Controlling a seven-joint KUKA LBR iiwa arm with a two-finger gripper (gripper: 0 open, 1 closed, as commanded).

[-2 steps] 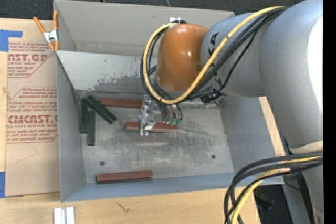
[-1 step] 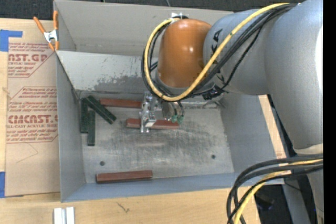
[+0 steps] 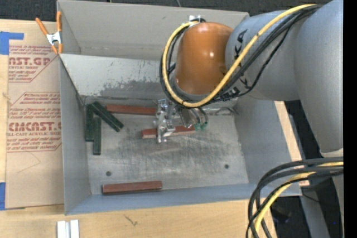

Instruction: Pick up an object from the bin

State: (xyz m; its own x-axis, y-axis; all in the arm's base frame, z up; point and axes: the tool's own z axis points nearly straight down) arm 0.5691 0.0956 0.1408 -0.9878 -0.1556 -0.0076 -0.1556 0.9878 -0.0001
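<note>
The gripper (image 3: 163, 132) sits low at the centre of the bin (image 3: 72, 136), right over a short red-brown bar (image 3: 149, 134) lying flat on the floor, its ends pointing to about 3 and 9 o'clock. Whether the tool is apart or clamped, I cannot tell (the orange wrist cover hides much). The bar looks stiff, light and smooth-faced, so likely a little slippery; a hold across its narrow width near the middle should keep it level. A longer red-brown bar (image 3: 131, 110) lies at 11 o'clock, three dark green bars (image 3: 93, 130) at 9, another red-brown bar (image 3: 132, 187) at 7.
</note>
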